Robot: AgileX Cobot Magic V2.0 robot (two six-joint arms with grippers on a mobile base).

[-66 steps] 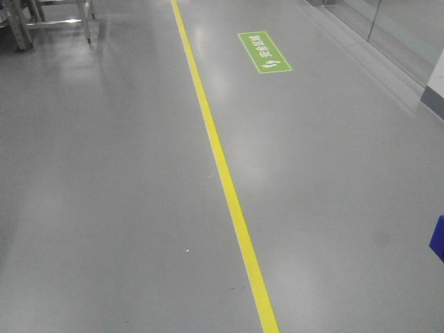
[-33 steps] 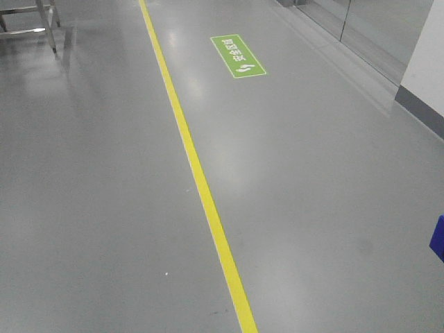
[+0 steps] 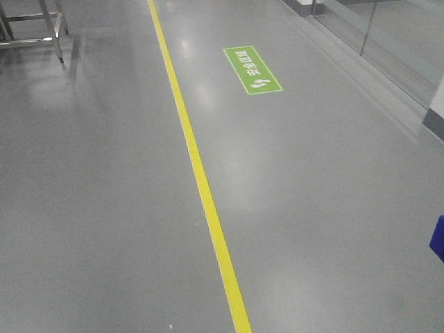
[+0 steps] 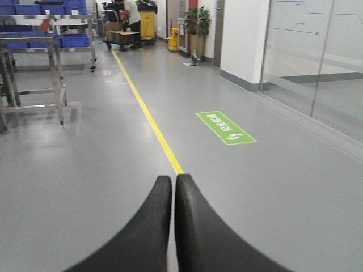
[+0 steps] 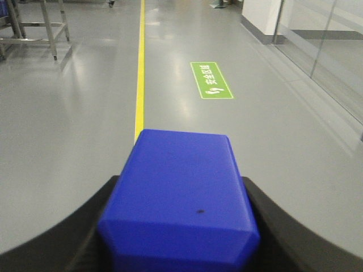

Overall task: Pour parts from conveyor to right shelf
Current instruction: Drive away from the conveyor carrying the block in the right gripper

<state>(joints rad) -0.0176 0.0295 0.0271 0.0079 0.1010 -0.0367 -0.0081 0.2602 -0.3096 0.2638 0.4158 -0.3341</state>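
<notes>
The right pincer (image 5: pixel 179 180) is clamping a solid blue boxy block (image 5: pixel 181 215), probably for carrying across the grey floor (image 5: pixel 68 113); the left pincer (image 4: pixel 173 187) is hanging closed, empty.

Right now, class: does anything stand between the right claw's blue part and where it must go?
Nothing visible: the right claw clamps the blue part; only floor lies ahead; no destination shelf is identifiable.
</notes>
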